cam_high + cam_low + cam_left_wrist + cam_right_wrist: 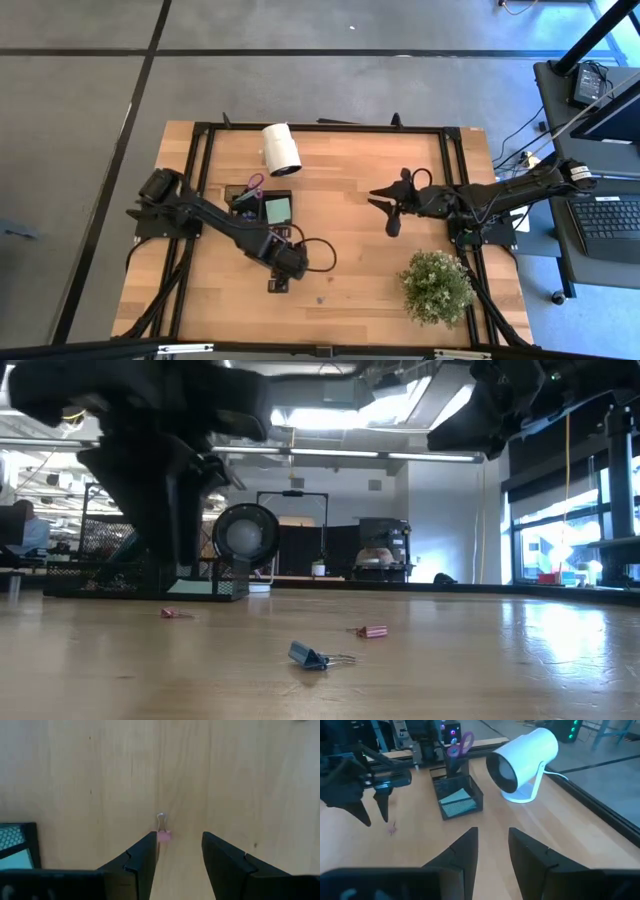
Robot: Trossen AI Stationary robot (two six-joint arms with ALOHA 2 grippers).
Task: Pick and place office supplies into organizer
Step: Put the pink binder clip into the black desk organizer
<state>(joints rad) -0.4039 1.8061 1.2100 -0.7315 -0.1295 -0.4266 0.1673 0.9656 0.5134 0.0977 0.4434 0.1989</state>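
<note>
L gripper (177,852) spread | pink clip (163,834) just ahead, by one finger, long way pointing off | R gripper (492,847) spread, far off.

Left tool (281,284) hangs over bare wood, near the black organizer (264,207).

Small pink binder clip (163,833) partly hidden behind left gripper's dark fingers (142,862); black mesh organizer (15,847) cut off by the edge.
</note>
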